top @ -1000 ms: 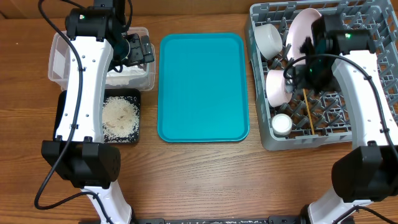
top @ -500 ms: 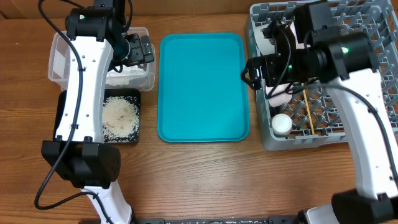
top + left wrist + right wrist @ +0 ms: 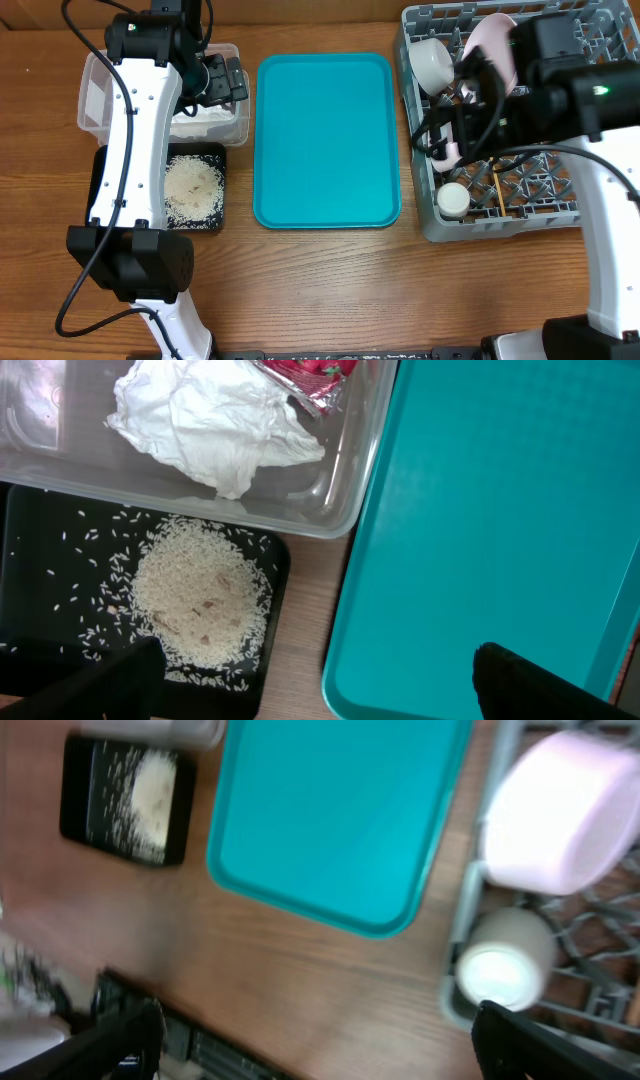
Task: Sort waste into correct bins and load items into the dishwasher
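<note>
At the far left of the table, we see the clear tub (image 3: 92, 100) holding the crumpled napkin (image 3: 215, 425) and the red wrapper (image 3: 310, 372) (only a corner of it shows at the top edge of the left wrist view). The left gripper (image 3: 315, 682) hangs above the tub's right end. Its fingers (image 3: 90, 685) are spread wide with nothing between them.

Just in front of the tub sits the black tray (image 3: 108, 170). It carries the rice scraps (image 3: 192, 187) in one heap, with loose grains scattered around it.

In the middle of the table lies the teal tray (image 3: 325, 140), just beside both bins.

To the right stands the grey dish rack (image 3: 424, 222). A white bowl (image 3: 432, 62) sits in its back left corner, and a pink plate (image 3: 488, 40) stands on edge next to it. Along the left wall a pale pink bowl (image 3: 565, 815) rests among the pegs. In front of that bowl is the small white cup (image 3: 453, 200), near the front left corner. The chopsticks (image 3: 497, 190) lie among the pegs just right of the cup.

The right gripper (image 3: 320, 1042) hovers over the rack's left side. Its wrist view is blurred, yet we can make out its fingers (image 3: 540, 1042) set far apart and gripping nothing.
</note>
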